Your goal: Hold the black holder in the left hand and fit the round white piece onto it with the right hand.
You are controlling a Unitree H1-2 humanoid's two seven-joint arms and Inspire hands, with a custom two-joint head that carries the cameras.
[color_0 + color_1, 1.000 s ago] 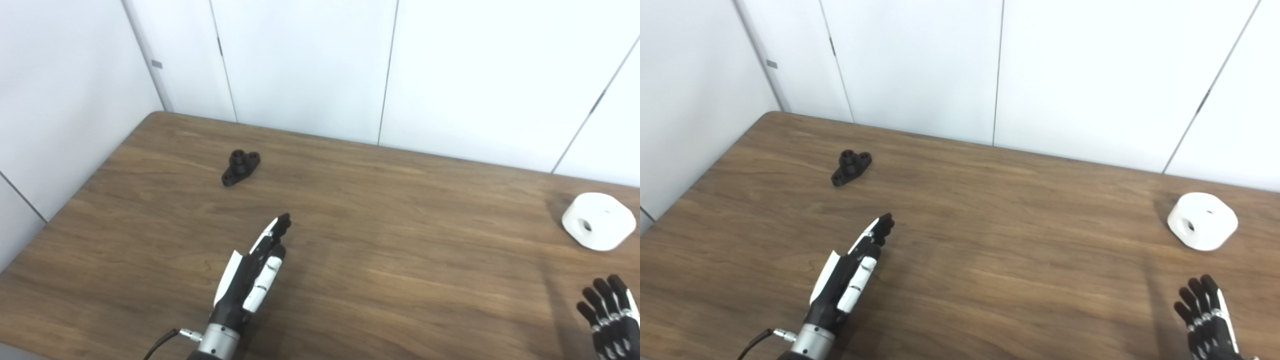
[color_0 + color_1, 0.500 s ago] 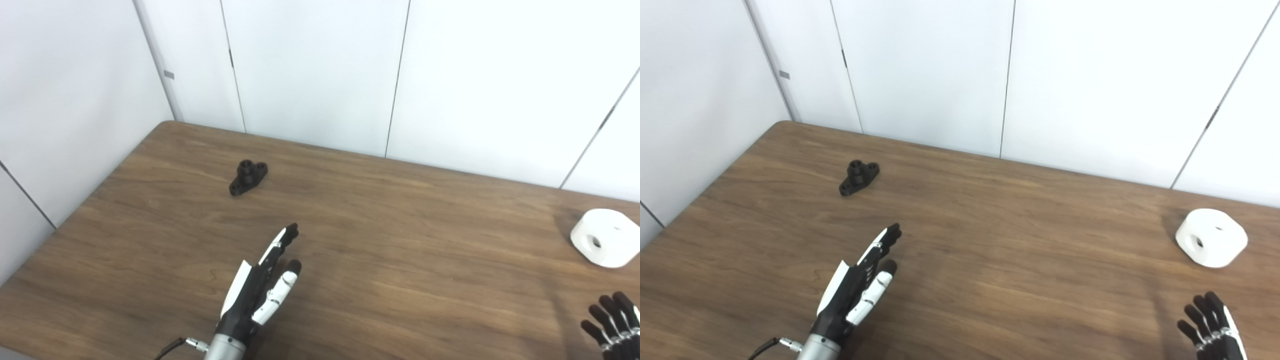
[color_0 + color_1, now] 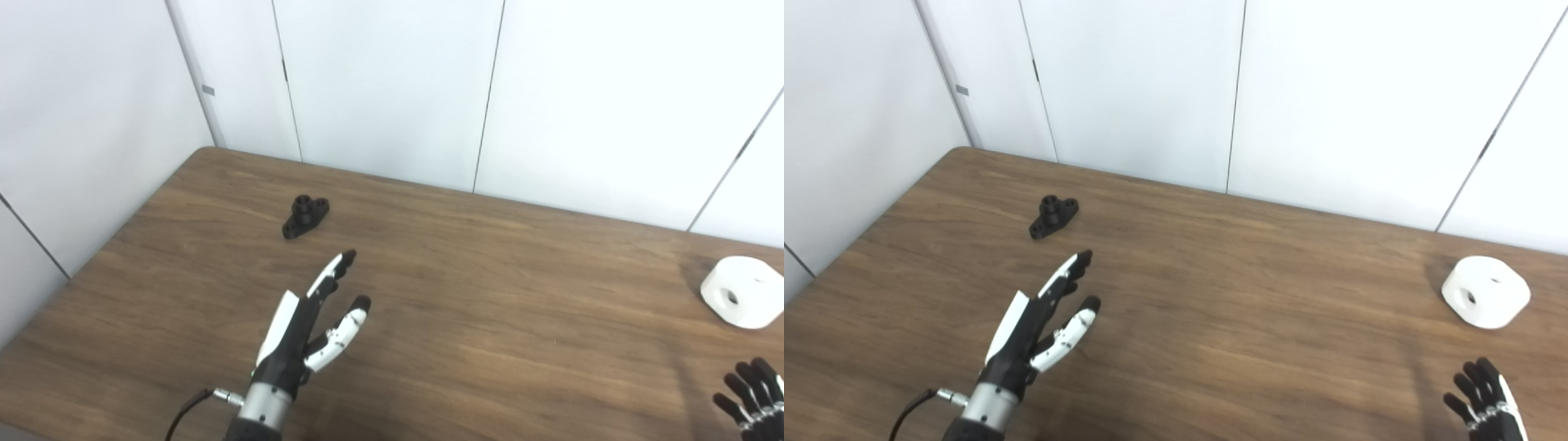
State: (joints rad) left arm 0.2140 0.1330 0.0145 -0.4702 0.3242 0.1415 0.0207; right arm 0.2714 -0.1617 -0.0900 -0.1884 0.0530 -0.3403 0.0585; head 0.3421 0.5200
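A small black holder (image 3: 305,215) with a round post and flat lugs lies on the brown table (image 3: 465,294) at the far left. My left hand (image 3: 309,321) hovers open a little in front of it, fingers stretched toward it and thumb spread. It holds nothing. The round white piece (image 3: 742,291) with a side hole rests at the table's right edge. My right hand (image 3: 1487,404) shows only its spread fingers at the bottom right corner, well short of the white piece, open and holding nothing.
White wall panels (image 3: 392,86) stand close behind the table's far edge and along its left side. A cable (image 3: 187,413) hangs from my left wrist.
My left hand has advanced toward the black holder and its thumb has spread away from the fingers. The camera tilted up early on. The right hand has stayed low at the corner.
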